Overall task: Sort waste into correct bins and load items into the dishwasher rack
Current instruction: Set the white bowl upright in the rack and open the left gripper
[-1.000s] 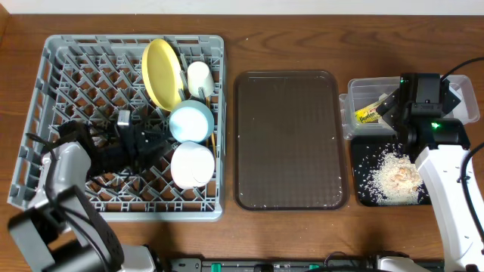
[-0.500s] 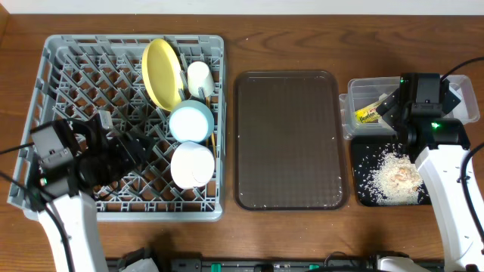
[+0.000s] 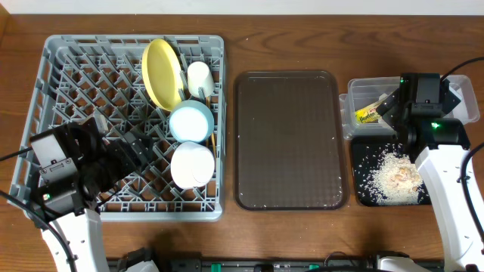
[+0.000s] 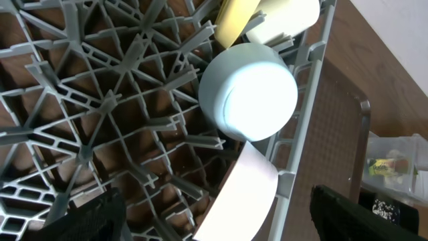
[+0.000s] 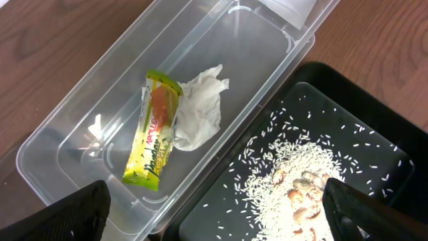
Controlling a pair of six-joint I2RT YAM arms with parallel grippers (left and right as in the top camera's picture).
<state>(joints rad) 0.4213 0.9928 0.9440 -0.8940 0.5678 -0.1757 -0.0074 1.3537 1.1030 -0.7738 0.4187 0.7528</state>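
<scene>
The grey dishwasher rack holds the yellow plate on edge, the white cup, the light blue bowl and the white bowl along its right side. The chopsticks are mostly hidden. My left gripper is open and empty over the rack, left of the white bowl; the blue bowl lies ahead of my left gripper. My right gripper is open and empty above the clear tub, which holds the snack wrapper and the tissue. Rice crumbs lie in the black tray.
The brown serving tray lies between the rack and the bins. The clear tub sits behind the black tray at the right edge of the table. A white item in the clear tub shows beside my right gripper.
My left arm has drawn back from the white bowl toward the rack's front left, gripper open. The right arm and all dishes have not moved.
</scene>
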